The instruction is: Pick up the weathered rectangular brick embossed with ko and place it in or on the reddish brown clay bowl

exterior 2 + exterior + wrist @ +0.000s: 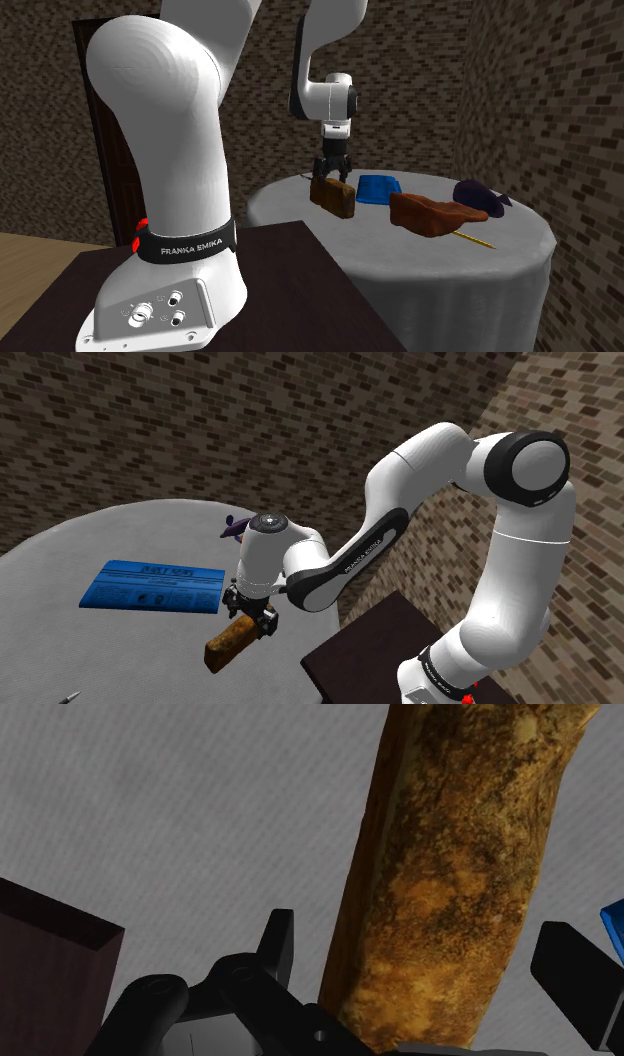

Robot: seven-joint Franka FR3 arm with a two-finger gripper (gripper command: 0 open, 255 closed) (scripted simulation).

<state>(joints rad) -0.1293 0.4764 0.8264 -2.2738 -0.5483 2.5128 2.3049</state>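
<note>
The weathered brown brick (231, 642) lies near the table's edge closest to the stand, rust-mottled in the wrist view (450, 874). My gripper (252, 614) points down over the end of the brick nearest the stand. Its fingers stand open and straddle that end (415, 934); a strip of grey table shows between each finger and the brick's sides. In the second exterior view the gripper (333, 176) sits right on top of the brick (333, 198). The reddish brown bowl (435, 214) stands to the second exterior view's right of the brick, apart from it.
A blue newspaper (150, 587) lies flat beyond the brick on the round grey table (80, 552). A purple object (482, 194) sits behind the bowl, with a thin yellow stick (472, 239) in front. The dark stand (400, 642) borders the table.
</note>
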